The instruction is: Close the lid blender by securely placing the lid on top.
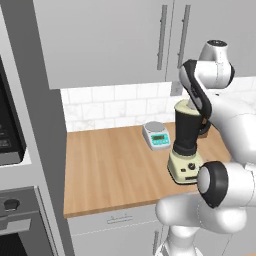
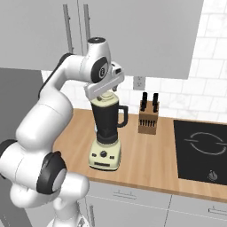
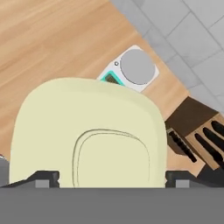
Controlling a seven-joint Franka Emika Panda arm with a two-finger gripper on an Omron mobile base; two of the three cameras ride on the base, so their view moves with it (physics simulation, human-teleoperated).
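The blender [image 1: 186, 150] stands on the wooden counter [image 1: 115, 170], a cream base with a black dial under a dark jar [image 2: 106, 120] with a handle. The pale cream lid [image 2: 105, 98] lies on the jar's rim and looks level. In the hand view the lid [image 3: 92, 131] is seen from straight above, its raised knob in the middle. My gripper [image 2: 106, 92] hangs directly over it, pointing down. Its fingertips [image 3: 43, 178] stand wide apart at the lid's two sides, so the gripper [image 3: 111, 178] is open and holds nothing.
A grey kitchen scale [image 1: 156, 135] with a teal display sits behind the blender near the tiled wall. A knife block [image 2: 148, 117] stands to its right, with a black cooktop [image 2: 201, 150] beyond. Wall cabinets [image 1: 110, 40] hang close above the arm.
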